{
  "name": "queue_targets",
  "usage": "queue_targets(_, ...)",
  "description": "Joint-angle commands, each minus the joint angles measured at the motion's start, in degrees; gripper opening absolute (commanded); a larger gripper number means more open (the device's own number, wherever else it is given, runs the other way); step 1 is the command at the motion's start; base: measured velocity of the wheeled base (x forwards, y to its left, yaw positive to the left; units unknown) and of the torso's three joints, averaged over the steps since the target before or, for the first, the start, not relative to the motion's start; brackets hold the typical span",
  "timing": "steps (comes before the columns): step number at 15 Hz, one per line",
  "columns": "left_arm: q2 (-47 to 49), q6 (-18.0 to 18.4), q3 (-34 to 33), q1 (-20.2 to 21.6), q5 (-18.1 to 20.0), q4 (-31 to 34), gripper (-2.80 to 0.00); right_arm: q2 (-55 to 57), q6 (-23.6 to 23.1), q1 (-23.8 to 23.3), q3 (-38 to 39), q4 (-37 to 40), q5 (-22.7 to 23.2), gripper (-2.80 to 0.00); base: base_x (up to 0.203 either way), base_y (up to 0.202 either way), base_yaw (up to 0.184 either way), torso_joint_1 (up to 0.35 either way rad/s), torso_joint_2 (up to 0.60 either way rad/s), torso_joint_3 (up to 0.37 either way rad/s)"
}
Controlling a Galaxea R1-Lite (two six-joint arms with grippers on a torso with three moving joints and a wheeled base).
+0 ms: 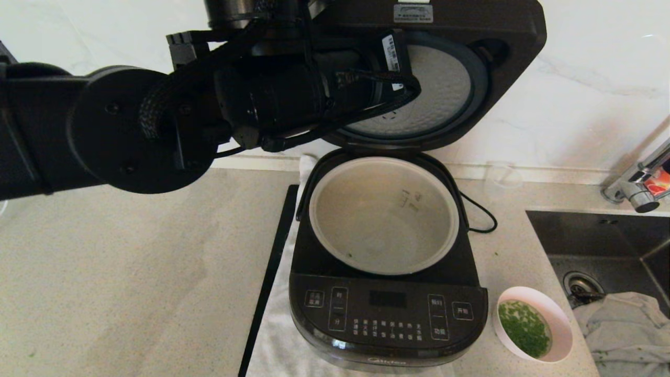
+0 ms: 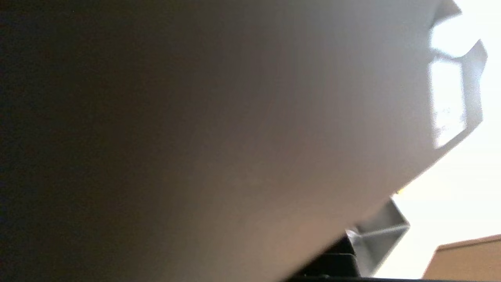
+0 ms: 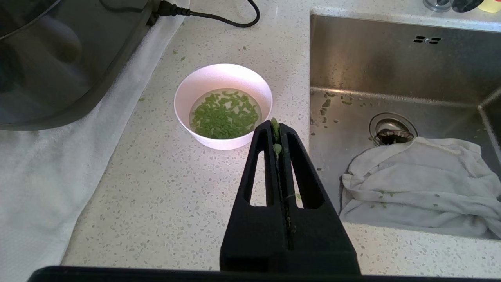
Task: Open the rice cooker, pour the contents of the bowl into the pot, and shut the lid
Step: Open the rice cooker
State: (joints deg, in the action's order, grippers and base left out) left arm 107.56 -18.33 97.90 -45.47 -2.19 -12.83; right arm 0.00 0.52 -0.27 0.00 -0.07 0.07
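Just beyond the closed right gripper [image 3: 276,131] sits the bowl [image 3: 223,105].

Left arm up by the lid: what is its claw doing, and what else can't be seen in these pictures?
- Left gripper: in the head view the arm's own black body hides it up by the raised lid; the left wrist view is filled by a blurred grey surface.
- Pot: the level markings are too small to read in the head view.
- Right gripper: out of the head view; only its wrist view shows it, shut, near the bowl.
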Motion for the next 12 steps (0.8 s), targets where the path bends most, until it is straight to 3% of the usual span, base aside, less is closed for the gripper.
queue_targets(1, 2.06, 1.46, 0.41, 0.54, -0.2, -2.26, -2.8, 0.09, 0.0, 0.0, 0.0, -0.01, 0.01, -2.8, 0.0, 0.0, 0.0, 0.0, 0.0, 0.0)
queue_targets(12, 7.5, 6.47, 4.92, 1.52, -3.11, -3.96, -2.8, 0.09, 0.0, 0.0, 0.0, -0.01, 0.01, -2.8, 0.0, 0.0, 0.0, 0.0, 0.0, 0.0)
